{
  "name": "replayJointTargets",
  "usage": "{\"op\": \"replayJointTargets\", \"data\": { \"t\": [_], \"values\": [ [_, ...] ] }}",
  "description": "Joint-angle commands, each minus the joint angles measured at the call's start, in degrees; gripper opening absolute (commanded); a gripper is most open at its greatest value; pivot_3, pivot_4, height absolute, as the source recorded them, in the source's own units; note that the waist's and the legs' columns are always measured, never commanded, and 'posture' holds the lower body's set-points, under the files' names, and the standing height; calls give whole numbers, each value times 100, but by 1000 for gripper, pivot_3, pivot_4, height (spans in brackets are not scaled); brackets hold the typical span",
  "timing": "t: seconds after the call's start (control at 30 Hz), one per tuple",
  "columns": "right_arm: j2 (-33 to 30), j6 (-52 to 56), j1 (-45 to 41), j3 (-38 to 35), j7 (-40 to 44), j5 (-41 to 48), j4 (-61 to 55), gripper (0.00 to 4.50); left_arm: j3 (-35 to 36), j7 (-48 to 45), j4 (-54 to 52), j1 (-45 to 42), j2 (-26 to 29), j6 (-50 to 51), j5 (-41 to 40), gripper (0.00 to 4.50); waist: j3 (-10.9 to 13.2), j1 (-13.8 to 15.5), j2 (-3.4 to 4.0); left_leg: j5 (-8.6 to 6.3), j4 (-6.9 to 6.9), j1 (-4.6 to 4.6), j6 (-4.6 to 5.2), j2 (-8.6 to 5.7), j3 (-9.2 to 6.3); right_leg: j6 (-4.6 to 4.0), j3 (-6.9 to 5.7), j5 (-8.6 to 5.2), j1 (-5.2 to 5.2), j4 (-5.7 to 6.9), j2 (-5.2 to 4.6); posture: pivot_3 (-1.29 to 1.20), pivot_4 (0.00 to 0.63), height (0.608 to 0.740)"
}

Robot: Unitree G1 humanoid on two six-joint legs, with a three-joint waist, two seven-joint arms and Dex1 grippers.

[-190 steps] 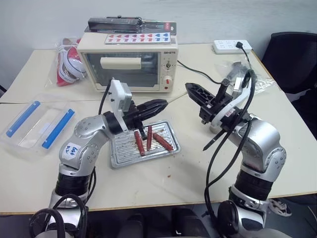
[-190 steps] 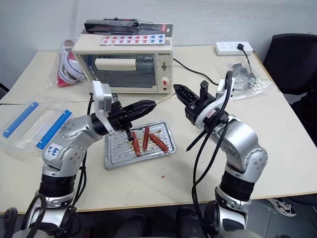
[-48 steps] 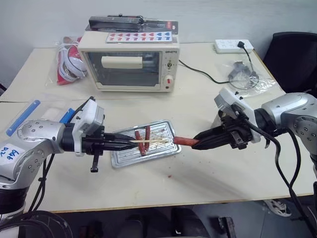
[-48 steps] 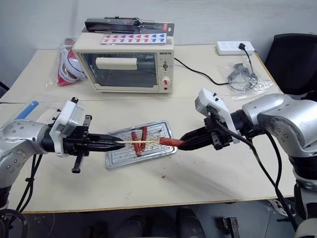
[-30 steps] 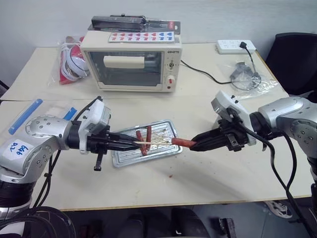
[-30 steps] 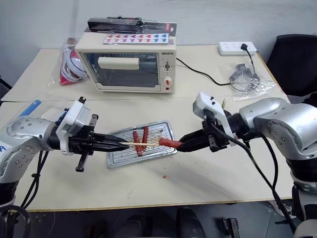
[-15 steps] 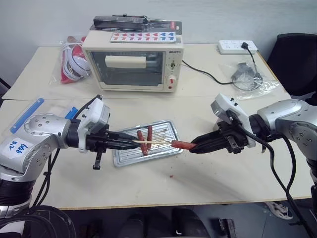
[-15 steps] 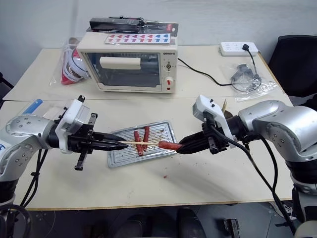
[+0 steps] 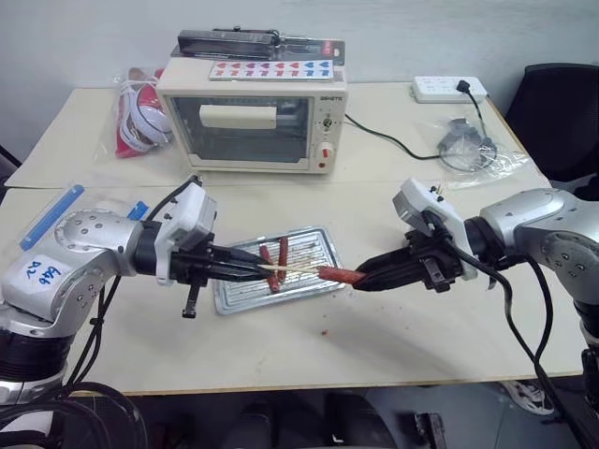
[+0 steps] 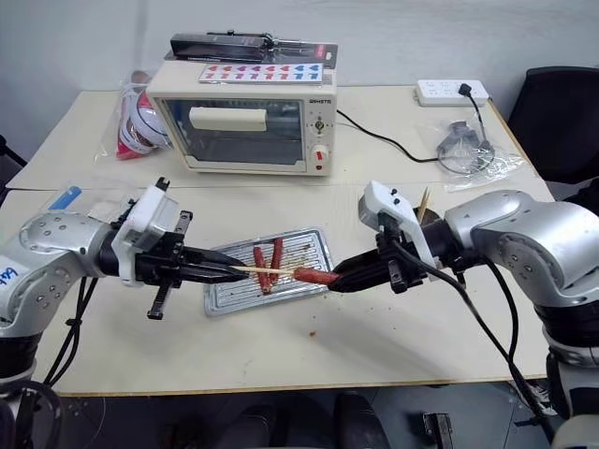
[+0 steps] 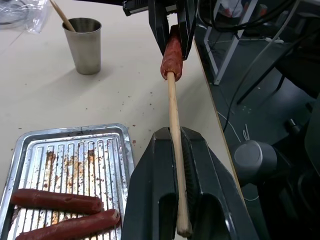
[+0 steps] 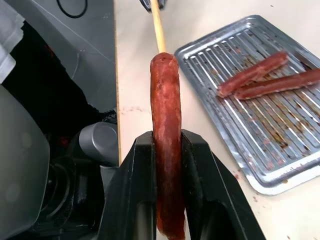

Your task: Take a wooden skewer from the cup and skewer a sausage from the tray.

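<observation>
My left gripper (image 9: 253,272) is shut on a wooden skewer (image 9: 292,270) that points level toward the right. My right gripper (image 9: 365,279) is shut on a reddish sausage (image 9: 339,275) and points back at it. The skewer (image 11: 173,115) tip meets the free end of the sausage (image 11: 172,57), just above the right edge of the silver tray (image 9: 229,301). Two more sausages (image 9: 271,257) lie on the tray's ridged floor. The cup (image 11: 82,45) stands on the table behind my right gripper with a stick in it.
A cream toaster oven (image 9: 253,112) stands at the back with a cable running to a power strip (image 9: 449,89). A clear box with blue clips (image 9: 56,210) lies at the left. A plastic bag (image 9: 468,140) sits at the back right, and a black chair (image 9: 562,103) stands beside the table.
The right gripper, first shut on the end of the skewer, now holds one of the three tray sausages. Over the last second the small gap between skewer tip and sausage has shut; both hands barely moved.
</observation>
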Motion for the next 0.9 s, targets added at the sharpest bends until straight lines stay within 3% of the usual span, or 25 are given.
{"op": "replayJointTargets", "data": {
  "t": [0.03, 0.37, 0.47, 0.6, 0.9],
  "values": [
    [67, 95, -168, -79, -33, 191, -198, 632, -26, -77, 0, -156, -47, -124, 55, 0, 0, -2, 0, 0, 0, 0, 0, 0, 0, 0, 0, 0, 0, 0, 0, 0, 150, 740],
    [126, 215, -221, -124, -115, 369, -301, 632, -115, -82, 12, -160, -209, -156, 159, 0, 0, 1, 0, 0, 2, 0, 0, 0, 0, 0, 0, 0, 0, 1, 0, 0, 150, 740],
    [99, 182, -212, -118, -128, 342, -296, 1133, -91, -37, 11, -110, -234, -169, 192, 0, 0, 0, 0, 0, 2, 0, 0, 0, 0, 0, 0, 0, 0, 1, 0, 0, 150, 740],
    [1, 11, -209, -131, -159, 153, -249, 2160, 71, 110, -8, 74, -204, -173, 205, 0, 0, -5, 0, 0, 2, 0, 0, 0, 0, 0, 0, 0, 0, 1, 0, 0, 150, 740],
    [128, -533, -489, -408, -529, -348, 293, 2160, 1013, 938, -416, 1121, -248, -35, -4, 0, 0, -2, 0, 0, 2, 0, -1, 0, 1, 0, 1, 0, -1, 2, 0, 0, 150, 740]
  ]
}}
